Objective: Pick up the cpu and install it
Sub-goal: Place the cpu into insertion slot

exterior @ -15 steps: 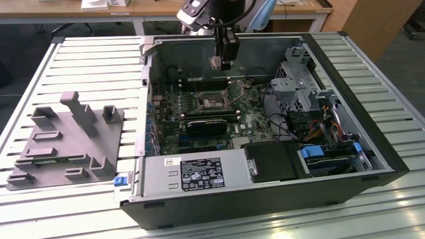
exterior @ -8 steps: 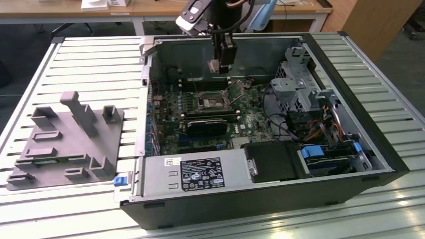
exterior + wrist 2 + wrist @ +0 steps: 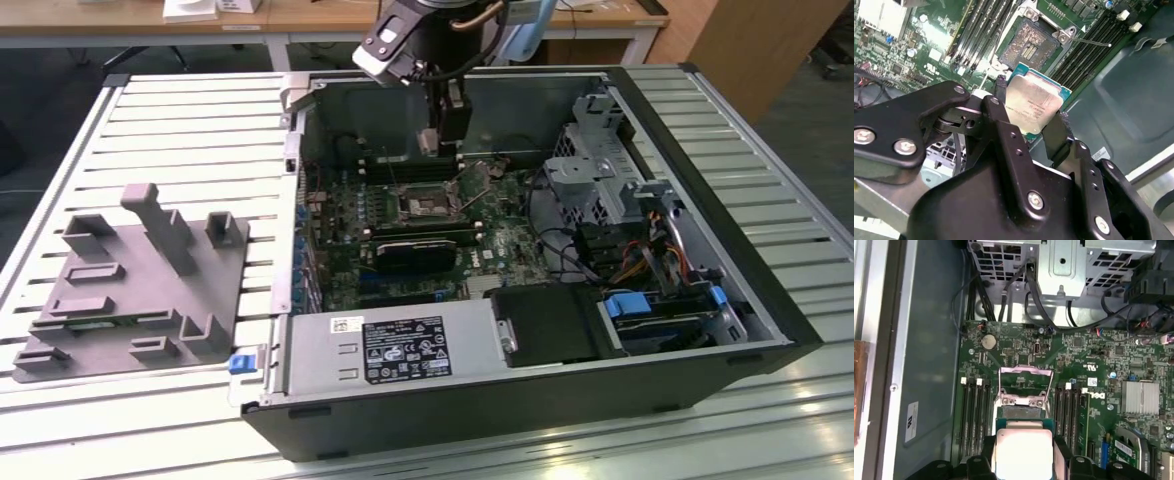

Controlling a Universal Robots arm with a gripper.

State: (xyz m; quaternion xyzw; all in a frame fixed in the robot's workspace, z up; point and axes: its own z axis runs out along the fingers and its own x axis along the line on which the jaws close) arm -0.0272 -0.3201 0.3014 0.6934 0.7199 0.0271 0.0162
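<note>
Gripper (image 3: 1030, 109) jaws clamping the cpu (image 3: 1036, 102), socket (image 3: 1027, 45) seemingly just beyond, exterior view adds fixture block (image 3: 134, 290) by worktop (image 3: 160, 425) edge

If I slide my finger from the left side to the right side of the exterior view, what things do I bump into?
Grey fixture block → motherboard socket → metal drive cage → the computer case's right edge.
</note>
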